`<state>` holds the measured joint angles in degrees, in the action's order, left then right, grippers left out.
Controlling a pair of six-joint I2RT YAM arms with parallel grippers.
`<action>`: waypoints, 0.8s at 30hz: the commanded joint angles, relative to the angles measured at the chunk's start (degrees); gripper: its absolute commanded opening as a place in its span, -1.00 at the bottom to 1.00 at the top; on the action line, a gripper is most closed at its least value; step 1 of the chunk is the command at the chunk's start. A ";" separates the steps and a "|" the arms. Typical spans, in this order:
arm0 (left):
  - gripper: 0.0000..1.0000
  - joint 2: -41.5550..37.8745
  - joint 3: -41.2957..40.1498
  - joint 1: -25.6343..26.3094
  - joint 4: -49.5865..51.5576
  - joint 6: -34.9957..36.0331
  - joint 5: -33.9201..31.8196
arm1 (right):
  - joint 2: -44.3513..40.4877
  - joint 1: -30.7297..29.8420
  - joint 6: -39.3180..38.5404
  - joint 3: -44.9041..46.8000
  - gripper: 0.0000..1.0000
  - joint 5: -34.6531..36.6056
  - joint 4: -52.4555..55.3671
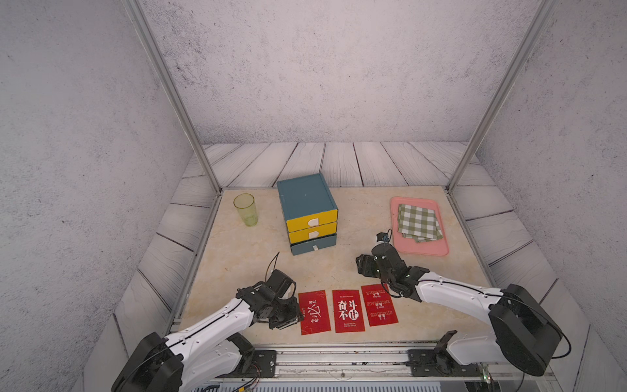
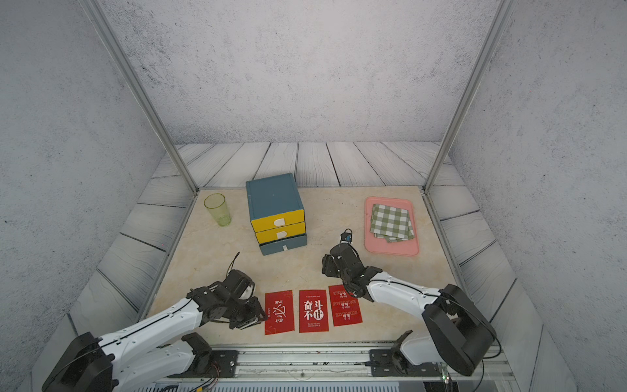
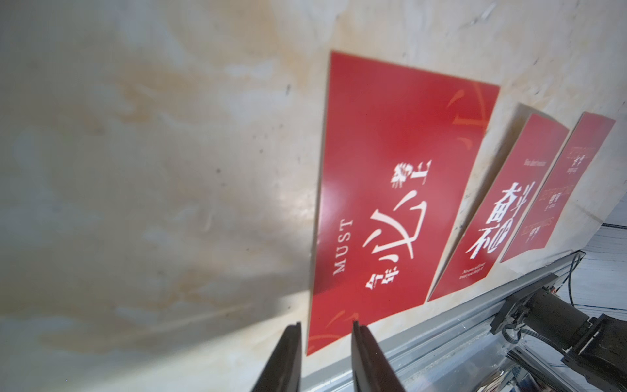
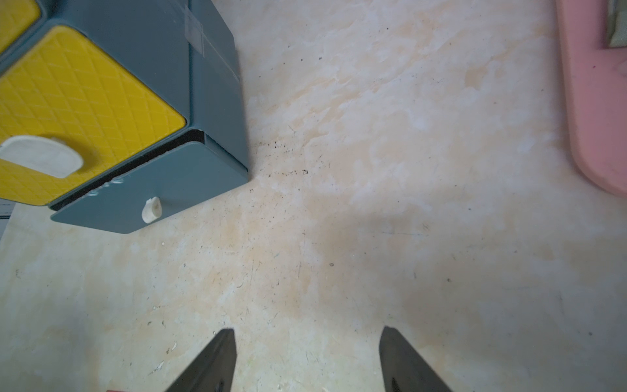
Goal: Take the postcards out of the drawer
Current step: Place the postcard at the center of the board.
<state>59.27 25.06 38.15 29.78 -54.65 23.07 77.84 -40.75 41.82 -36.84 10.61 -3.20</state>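
In both top views the 3 postcards [image 1: 349,310] [image 2: 313,310] lie flat in 1 row on the smooth, marble-patterned beige table [image 1: 237,258], close to its near edge. They are thin red rectangles with white characters. Each long axis runs from that edge toward the cabinet [image 1: 307,207], a blue-grey box with 2 yellow drawers [image 1: 312,220]. The third postcard [image 1: 378,305] is turned slightly. The print on the middle postcard [image 1: 349,315] is upright here.

The left gripper [image 1: 298,317] [image 2: 259,315] is low, just beside the outer long edge of the first postcard [image 1: 314,312]. The right gripper [image 1: 360,264] [image 2: 327,264] is beyond the third postcard, between it and the cabinet, apart from both. The bottom drawer [image 1: 314,244] sticks out a little.

In the left wrist view the 2 dark flat fingers [image 3: 288,356] of the left gripper [image 3: 325,325] are parted by a narrow gap. A corner of the glossy first postcard [image 3: 390,203] shows in this gap, but the card lies flat and the fingers do not pinch it. The other 2 cards are beyond it.

In the right wrist view the right gripper [image 4: 307,331] is spread wide and holds nothing; only bare table [image 4: 373,169] is between the fingers. Ahead of it are the bottom drawer [image 4: 152,183] with a small white knob [image 4: 151,210], a dark slit above it, and a yellow drawer with a quilted diamond texture. A rounded pink tray [image 4: 593,101] is off to one side.
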 commanded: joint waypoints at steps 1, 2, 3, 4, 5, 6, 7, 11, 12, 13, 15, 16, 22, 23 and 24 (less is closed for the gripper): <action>-0.39 2.63 3.32 0.08 1.88 3.12 -3.08 | -2.56 0.23 -0.09 0.81 0.41 -0.08 1.18; -0.38 3.76 3.85 0.08 1.32 3.51 -3.07 | -2.65 0.30 -0.08 0.93 0.41 -0.22 1.18; -0.38 4.93 4.14 0.04 0.62 3.67 -3.20 | -2.70 0.24 0.01 1.02 0.41 -0.15 1.16; -0.37 5.97 4.39 -0.07 0.18 3.83 -3.21 | -2.63 0.30 0.10 1.08 0.41 -0.16 1.07; -0.37 7.20 4.73 -0.22 -0.35 4.17 -3.24 | -2.61 0.24 0.20 1.13 0.41 -0.24 1.08; -0.37 8.55 5.16 -0.40 -0.50 4.52 -3.12 | -2.58 0.23 0.26 1.10 0.41 -0.40 1.03; -0.37 9.51 5.53 -0.53 -0.62 5.01 -3.01 | -2.61 0.23 0.28 1.07 0.41 -0.50 1.09; -0.34 11.57 6.93 -0.88 -0.73 6.09 -3.92 | -2.70 0.24 0.28 1.25 0.41 -0.50 1.07; -0.32 11.43 7.16 -1.04 -0.62 6.16 -4.45 | -2.78 0.24 0.35 1.29 0.41 -0.50 1.01; -0.31 11.27 7.20 -1.14 -0.69 6.23 -4.89 | -2.74 0.30 0.36 1.37 0.41 -0.50 1.05; -0.29 11.30 7.30 -1.56 -0.95 6.28 -5.58 | -2.80 0.27 0.44 1.49 0.41 -0.48 0.97; -0.29 11.59 7.31 -1.88 -1.23 6.47 -5.51 | -2.79 0.26 0.45 1.53 0.41 -0.44 0.81; -0.27 14.29 7.14 -2.73 -3.64 7.05 -4.04 | -2.52 0.33 0.56 1.61 0.41 -0.70 0.71; -0.26 14.53 7.11 -2.86 -4.15 7.02 -3.92 | -2.61 0.30 0.54 1.66 0.41 -0.68 0.74; -0.26 14.78 7.16 -2.95 -4.60 7.02 -3.75 | -2.69 0.29 0.58 1.61 0.41 -0.68 0.73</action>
<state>73.34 31.46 35.73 26.52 -48.75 19.31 77.21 -40.73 41.95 -35.92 10.39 -3.20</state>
